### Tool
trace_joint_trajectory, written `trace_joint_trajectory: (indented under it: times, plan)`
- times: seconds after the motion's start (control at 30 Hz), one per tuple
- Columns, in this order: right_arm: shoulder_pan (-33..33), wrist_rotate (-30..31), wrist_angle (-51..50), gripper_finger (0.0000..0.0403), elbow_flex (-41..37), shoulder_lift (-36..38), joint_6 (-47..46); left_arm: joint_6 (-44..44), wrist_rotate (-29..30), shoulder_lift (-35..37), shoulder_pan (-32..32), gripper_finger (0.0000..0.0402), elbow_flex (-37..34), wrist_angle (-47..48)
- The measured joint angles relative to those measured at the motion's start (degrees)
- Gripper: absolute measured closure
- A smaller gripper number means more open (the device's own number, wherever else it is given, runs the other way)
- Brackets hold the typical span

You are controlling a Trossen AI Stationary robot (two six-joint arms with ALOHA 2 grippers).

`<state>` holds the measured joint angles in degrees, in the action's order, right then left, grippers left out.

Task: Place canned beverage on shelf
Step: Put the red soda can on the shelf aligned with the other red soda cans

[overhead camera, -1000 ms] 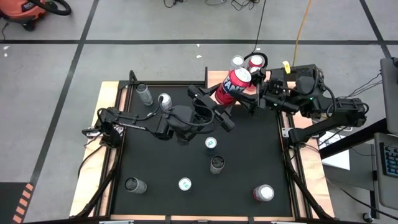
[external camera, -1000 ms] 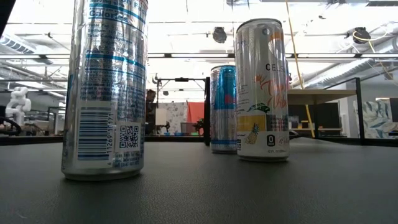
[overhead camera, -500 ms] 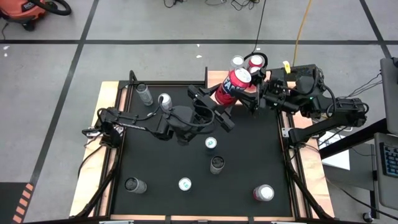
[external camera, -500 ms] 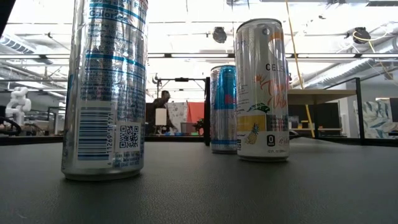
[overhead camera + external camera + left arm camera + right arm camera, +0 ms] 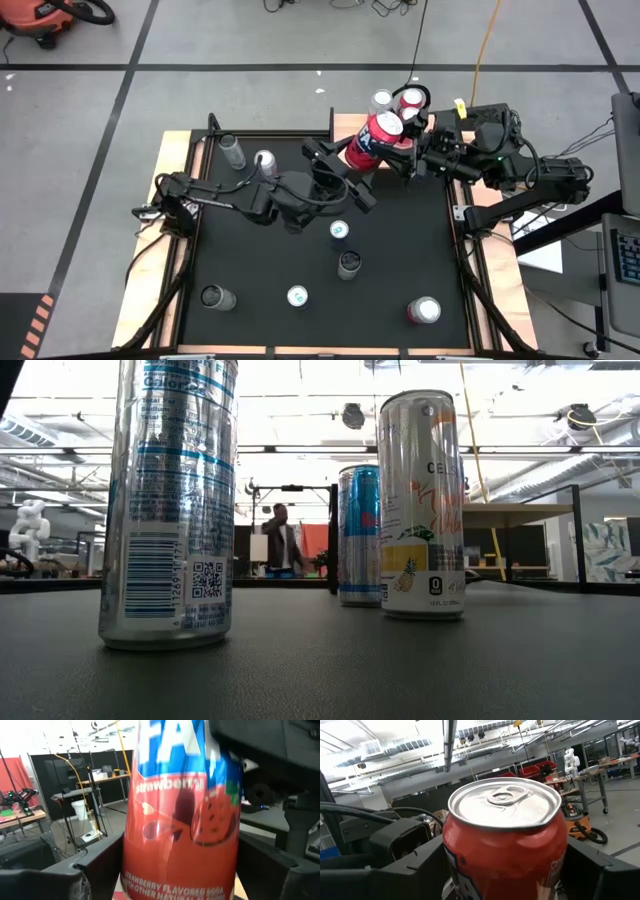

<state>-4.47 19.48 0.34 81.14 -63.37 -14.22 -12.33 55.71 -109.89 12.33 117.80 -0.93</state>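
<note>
The red strawberry soda can [image 5: 376, 137] is hanging tilted in the air at the far edge of the tabletop [image 5: 250, 260], right at the front of the wooden shelf [image 5: 352, 124], with both arms meeting on it. The left end effector [image 5: 352, 160] is clasping the can's lower body; in the left wrist view the can [image 5: 182, 815] is filling the frame between that arm's dark fingers [image 5: 100, 865]. The right end effector [image 5: 410, 150] is reaching in from the other side and closing around the can near its silver top; the right wrist view is looking down on the lid and pull tab [image 5: 506, 800] with a dark finger on either side.

On the shelf, just behind the held can, a silver-topped can [image 5: 381, 100] and a red can [image 5: 411, 99] are standing upright side by side.

Other cans are standing scattered across the black tabletop: a blue and silver can [image 5: 172, 500], a white can [image 5: 421, 500] with a pineapple on it, and a blue can [image 5: 358, 535] behind it.

Far back in the room a person [image 5: 283, 547] is standing.
</note>
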Motion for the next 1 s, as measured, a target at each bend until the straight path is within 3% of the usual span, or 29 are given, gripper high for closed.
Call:
trace_joint_trajectory:
  times: [0.23,0.33,0.53,0.77,1.0]
  plan:
    - [0.0,-0.4,-1.9,0.0125,0.0,2.5,0.2,5.4,-4.8,2.4,1.0,0.0031,-0.1,0.5]
    - [0.0,-3.3,-3.1,0.0125,0.0,3.6,0.2,9.4,-9.1,3.3,0.8,0.0029,0.0,2.5]
    - [0.0,-13.8,-4.1,0.0125,0.1,5.3,-0.7,22.0,-27.4,5.5,-2.5,0.0028,0.0,8.2]
    - [0.0,-20.7,-8.5,0.0125,0.1,5.5,-4.2,29.9,-49.5,5.8,-6.3,0.0028,0.0,9.3]
    - [0.0,-24.0,-9.5,0.0125,0.1,5.5,-4.7,33.0,-61.8,5.8,-8.7,0.0029,0.0,14.9]
